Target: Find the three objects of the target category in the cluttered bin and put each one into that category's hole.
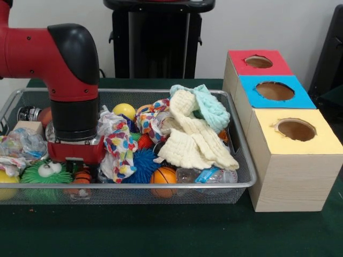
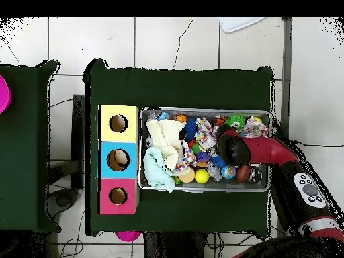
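We see a dark green table [image 1: 161, 230] standing on a white tiled floor [image 2: 175, 40], with a pale wall behind it in the front view. No readable writing anywhere.

The red and black arm [image 1: 69, 69] reaches down into the left end of the wire mesh bin [image 1: 236, 160]. The gripper [image 1: 76, 163] is buried in the clutter by a small basketball [image 1: 82, 176]; we cannot tell whether it is spread or pinching anything.

Right of the bin sits a row of three wooden boxes, each with a round hole on top: yellow box [image 1: 295, 160] nearest, blue box [image 1: 274, 91] in the middle, red box [image 1: 259, 62] farthest.

Bin contents: cream cloth [image 1: 190, 139] and mint cloth [image 1: 211, 107] piled right of centre, a polka-dot cloth [image 1: 120, 147], a blue spiky ball [image 1: 143, 163], a larger basketball [image 1: 163, 175], a yellow ball [image 1: 124, 111] at the far side, a green spiky ball with eyes [image 1: 45, 172] near left, and crumpled clear plastic bottles [image 1: 206, 175].
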